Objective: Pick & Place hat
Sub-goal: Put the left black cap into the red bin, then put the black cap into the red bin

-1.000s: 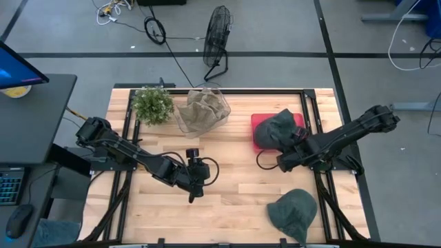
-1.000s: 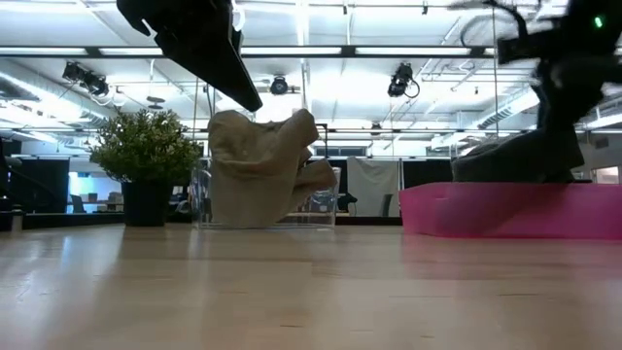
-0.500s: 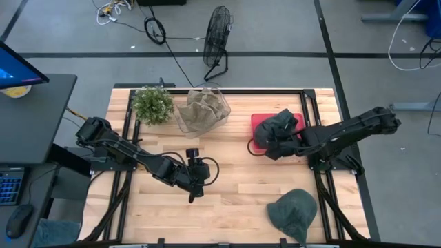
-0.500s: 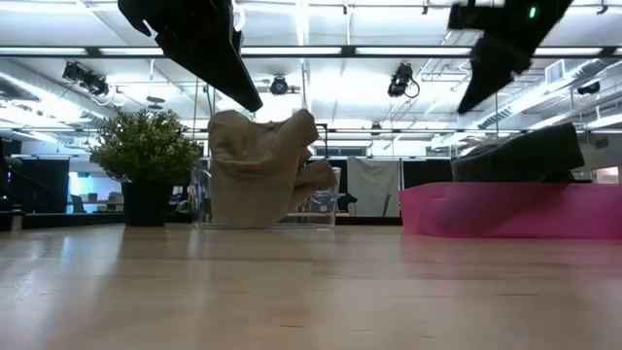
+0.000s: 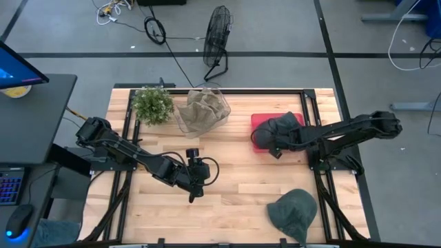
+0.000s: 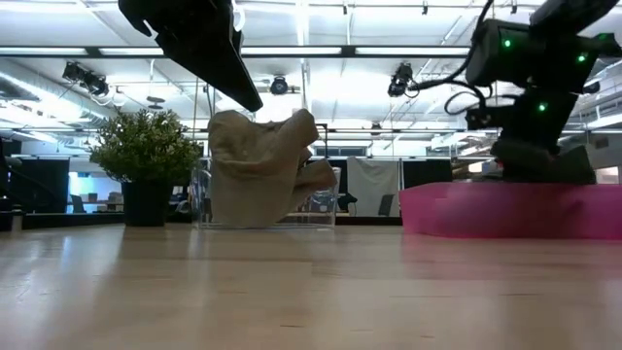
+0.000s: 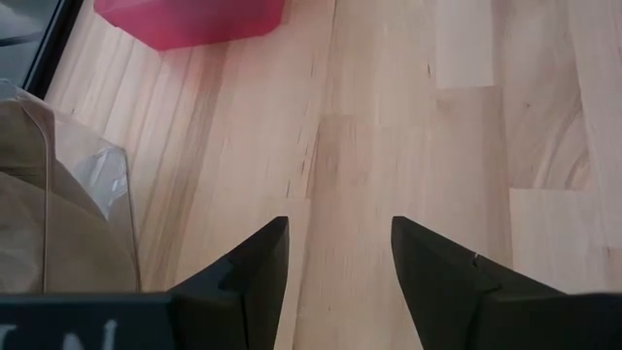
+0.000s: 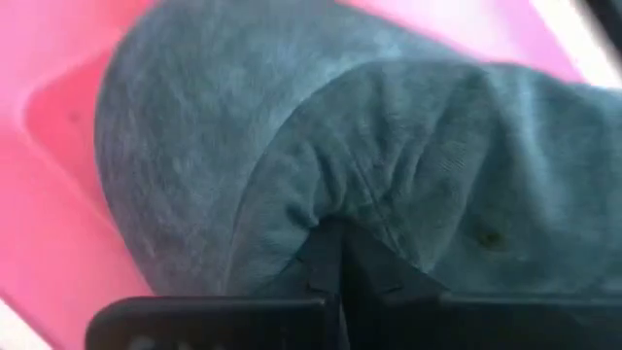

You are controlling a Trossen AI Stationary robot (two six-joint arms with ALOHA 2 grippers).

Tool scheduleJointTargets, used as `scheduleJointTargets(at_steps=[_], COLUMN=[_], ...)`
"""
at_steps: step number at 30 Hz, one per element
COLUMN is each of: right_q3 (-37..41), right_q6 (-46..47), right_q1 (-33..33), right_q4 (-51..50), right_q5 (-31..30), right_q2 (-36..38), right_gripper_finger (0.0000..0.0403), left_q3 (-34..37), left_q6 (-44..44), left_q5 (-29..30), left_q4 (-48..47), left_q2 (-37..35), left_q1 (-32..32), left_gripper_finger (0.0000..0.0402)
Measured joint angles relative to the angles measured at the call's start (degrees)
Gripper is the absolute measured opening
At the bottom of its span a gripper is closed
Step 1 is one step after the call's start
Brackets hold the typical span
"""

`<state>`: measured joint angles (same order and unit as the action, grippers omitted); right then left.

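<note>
A dark green hat [image 5: 284,124] lies in the pink tray [image 5: 258,122] at the table's right. My right gripper [image 5: 275,143] reaches in from the right and is shut on this hat [image 8: 408,136]. A second green hat [image 5: 293,211] lies flat on the wood near the front right edge. My left gripper [image 5: 192,193] hovers open over bare wood at the table's middle, with nothing between its fingers [image 7: 243,277]. My right gripper pinches a raised fold of the hat's cloth [image 8: 328,216] between its two fingers, on the side toward the tray's near edge. The fingers come from the table's right, slanting down. The hat rests in the pink tray [image 8: 58,204], bunched up around the fingertips.
A clear container with a tan hat [image 5: 203,109] stands at the far middle, and a potted plant [image 5: 153,105] is left of it. Black frame rails run along the table's left and right sides. Bare wood lies between the two arms.
My right gripper has gone from beside the tray's near right corner toward the table's left and far edges. It moved over the tray and came down onto the hat in it. The left arm has kept still.
</note>
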<state>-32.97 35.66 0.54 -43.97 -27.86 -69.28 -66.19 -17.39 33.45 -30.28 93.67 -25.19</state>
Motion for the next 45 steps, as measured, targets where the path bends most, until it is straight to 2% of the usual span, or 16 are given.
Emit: scheduleJointTargets(at_steps=[4,8,13,17,20,24,29,31,35,45], right_q3=[1.2,0.0,-8.7,-18.1,-24.6,-30.6,-32.3,-32.3,-32.3,-32.3], right_q6=[0.8,-1.3,-1.6,-2.1,-3.2,-3.3,-3.8,-1.6,9.0,26.9], right_q1=[-0.9,-1.0,-0.8,1.0,4.3,11.8,22.1,25.8,31.8,38.8], right_q4=[-0.1,-1.7,-9.7,-16.4,-19.4,-18.2,-15.3,-15.0,-15.3,-15.4], right_q5=[4.2,3.8,3.1,5.3,7.4,12.5,22.1,24.3,25.3,37.7], right_q2=[0.0,-0.1,-0.1,-0.1,-0.1,-0.1,-0.1,-0.8,-3.0,-13.6], right_gripper_finger=[0.0003,0.0002,0.0002,0.0002,0.0001,0.0001,0.0001,0.0003,0.0026,0.014], left_q3=[0.0,0.0,0.0,0.0,0.0,0.0,0.0,0.0,0.0,0.0], left_q6=[0.0,0.0,0.0,0.0,0.0,0.0,0.0,0.0,0.0,-0.4], left_q5=[0.0,0.0,0.0,0.0,0.0,0.0,0.0,0.0,0.0,0.0], left_q4=[0.0,0.0,0.0,0.0,0.0,0.0,0.0,0.0,0.0,0.3], left_q2=[0.0,0.0,0.0,0.0,0.0,0.0,0.0,0.0,0.0,0.0], left_q1=[0.0,0.0,0.0,0.0,0.0,-0.1,-0.1,-0.1,-0.1,-0.1], left_gripper_finger=[0.0188,0.0188,0.0188,0.0188,0.0188,0.0188,0.0188,0.0188,0.0188,0.0188])
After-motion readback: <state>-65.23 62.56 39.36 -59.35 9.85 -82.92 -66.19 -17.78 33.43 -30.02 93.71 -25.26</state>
